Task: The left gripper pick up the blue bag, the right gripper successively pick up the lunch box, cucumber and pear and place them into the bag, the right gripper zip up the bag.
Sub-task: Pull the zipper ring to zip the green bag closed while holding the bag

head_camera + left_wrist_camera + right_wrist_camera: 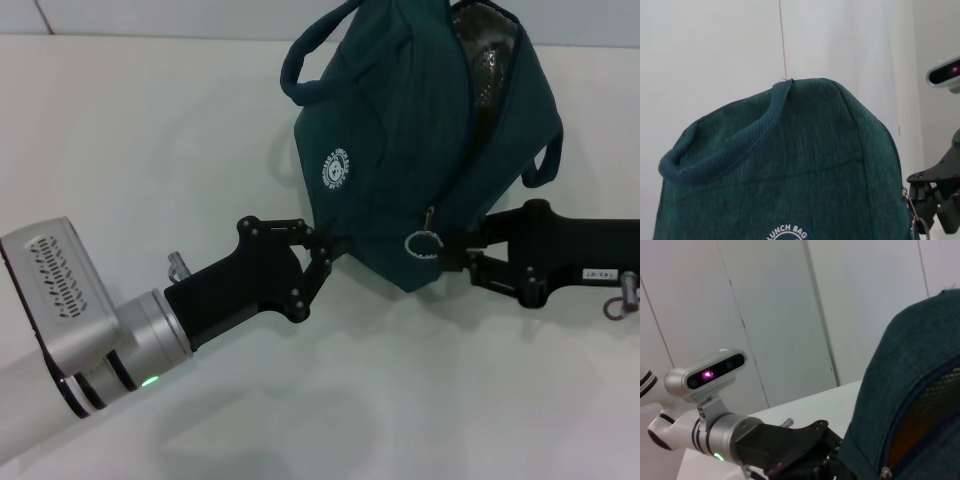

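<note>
The blue bag [400, 150] is a dark teal lunch bag, held up off the white table [150, 150]. My left gripper [325, 250] is shut on its lower left corner. From the right, my right gripper [458, 256] is part open at the zip line on the bag's lower edge, where the ring-shaped zipper pull [422, 243] hangs. The zip gapes at the upper right and shows silver lining [490, 60]. The left wrist view shows the bag's front [790, 165], a handle [725, 155] and my right gripper [927, 200]. The lunch box, cucumber and pear are hidden.
A second handle [545, 165] sticks out on the bag's right side. Something orange [910, 440] shows through the open zip in the right wrist view. White wall panels stand behind the table.
</note>
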